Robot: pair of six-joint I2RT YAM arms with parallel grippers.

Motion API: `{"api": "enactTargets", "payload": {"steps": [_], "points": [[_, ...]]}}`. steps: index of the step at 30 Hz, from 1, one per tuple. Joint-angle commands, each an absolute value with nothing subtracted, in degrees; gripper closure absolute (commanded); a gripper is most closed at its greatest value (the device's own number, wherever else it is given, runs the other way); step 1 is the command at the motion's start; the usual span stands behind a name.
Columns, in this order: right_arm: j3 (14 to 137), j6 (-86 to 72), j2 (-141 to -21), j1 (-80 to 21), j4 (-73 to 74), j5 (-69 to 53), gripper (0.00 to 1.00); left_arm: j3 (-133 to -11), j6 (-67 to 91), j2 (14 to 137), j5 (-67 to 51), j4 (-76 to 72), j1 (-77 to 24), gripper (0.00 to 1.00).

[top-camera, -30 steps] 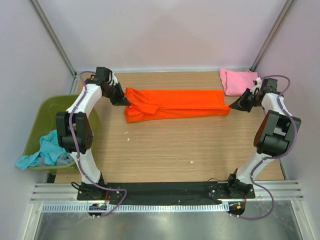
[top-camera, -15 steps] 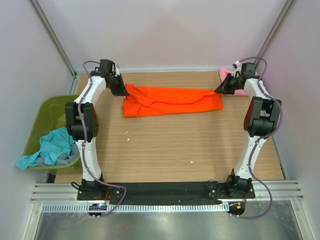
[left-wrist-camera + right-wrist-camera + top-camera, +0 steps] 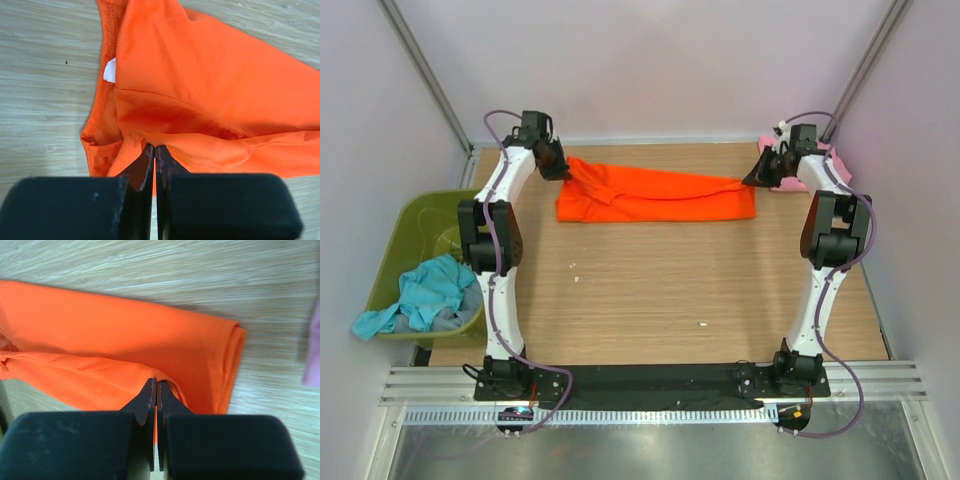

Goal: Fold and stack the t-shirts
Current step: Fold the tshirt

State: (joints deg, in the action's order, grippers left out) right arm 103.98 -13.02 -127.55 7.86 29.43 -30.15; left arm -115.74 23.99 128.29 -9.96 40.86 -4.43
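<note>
The orange t-shirt (image 3: pixel 655 195) lies as a long band across the upper middle of the counter (image 3: pixel 660 290), with an arm at each end. At the upper left, the left claw (image 3: pixel 154 150) is pinched tight on a bunched edge. The right claw (image 3: pixel 156 385) is likewise closed on a fold at the upper right, near the pink t-shirt (image 3: pixel 312 350). It looks to me like a lengthwise fold. Both claws should stay level and in step, keeping the cloth taut, and lay the carried edge square before letting go.
</note>
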Motion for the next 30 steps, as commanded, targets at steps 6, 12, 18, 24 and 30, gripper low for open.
{"api": "enactTargets", "payload": {"steps": [6, 12, 18, 24, 30], "points": [[103.45, -10.90, -123.22, 8.79, 28.39, -22.97, 0.76, -118.56, 24.96, 127.61, -5.02, 36.57, -5.10, 0.32], [105.56, -8.62, -119.89, 8.79, 29.79, -20.03, 0.52, -123.49, 21.71, 126.74, 1.93, 36.38, -6.42, 0.19], [104.86, -9.84, -118.04, 7.21, 29.88, -28.90, 0.52, -118.05, 20.66, 121.82, -7.10, 39.98, -7.03, 0.22], [101.78, -10.02, -120.67, 3.26, 30.41, -32.78, 0.52, -109.35, 22.76, 120.59, -22.64, 41.84, -7.65, 0.31], [99.58, -10.02, -123.40, 1.76, 30.23, -32.96, 0.53, -103.72, 24.26, 121.11, -27.60, 42.10, -7.73, 0.35]]}}
